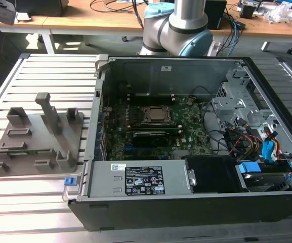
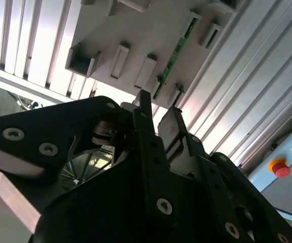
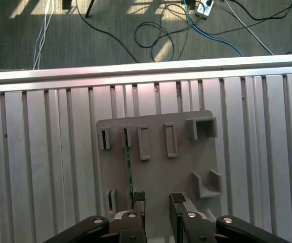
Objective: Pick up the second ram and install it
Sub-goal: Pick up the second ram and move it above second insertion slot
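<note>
End effector (image 3: 158,198), jaws parted, near second ram (image 3: 129,172) — slatted table (image 3: 44,152), cable-strewn floor (image 3: 135,30).

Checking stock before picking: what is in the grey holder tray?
The second ram, a thin green stick, stands on edge in the grey holder tray; its other slots look empty. In the first wrist view the gripper covers the stick's near end.

The table (image 3: 44,152) is smooth, sheeny metal, the tray (image 3: 186,167) matt grey plastic. The gripper (image 3: 157,198) is matt black with shiny screws.
</note>
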`<state>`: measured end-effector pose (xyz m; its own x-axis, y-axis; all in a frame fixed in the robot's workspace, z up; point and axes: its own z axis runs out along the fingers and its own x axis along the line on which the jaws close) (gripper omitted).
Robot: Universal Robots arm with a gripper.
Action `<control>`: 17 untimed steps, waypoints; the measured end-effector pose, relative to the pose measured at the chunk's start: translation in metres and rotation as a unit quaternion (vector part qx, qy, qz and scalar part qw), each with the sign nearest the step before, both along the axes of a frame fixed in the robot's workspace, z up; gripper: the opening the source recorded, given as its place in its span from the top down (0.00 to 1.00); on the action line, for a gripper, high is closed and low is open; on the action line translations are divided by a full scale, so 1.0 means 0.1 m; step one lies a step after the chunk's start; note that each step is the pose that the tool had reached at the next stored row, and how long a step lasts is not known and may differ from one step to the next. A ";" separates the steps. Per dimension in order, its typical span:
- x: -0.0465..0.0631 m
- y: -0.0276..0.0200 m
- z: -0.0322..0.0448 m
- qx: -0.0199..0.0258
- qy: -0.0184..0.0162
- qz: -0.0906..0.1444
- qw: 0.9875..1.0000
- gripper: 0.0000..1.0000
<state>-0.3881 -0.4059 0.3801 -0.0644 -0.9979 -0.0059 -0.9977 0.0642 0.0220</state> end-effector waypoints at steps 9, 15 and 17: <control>0.00 0.000 -0.071 0.000 0.000 0.000 1.000 0.67; 0.00 0.000 -0.127 0.000 0.000 0.000 1.000 0.67; 0.00 0.000 -0.194 0.000 0.000 0.000 1.000 0.67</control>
<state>-0.3881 -0.4059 0.3607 -0.0644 -0.9979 -0.0059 -0.9977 0.0643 0.0219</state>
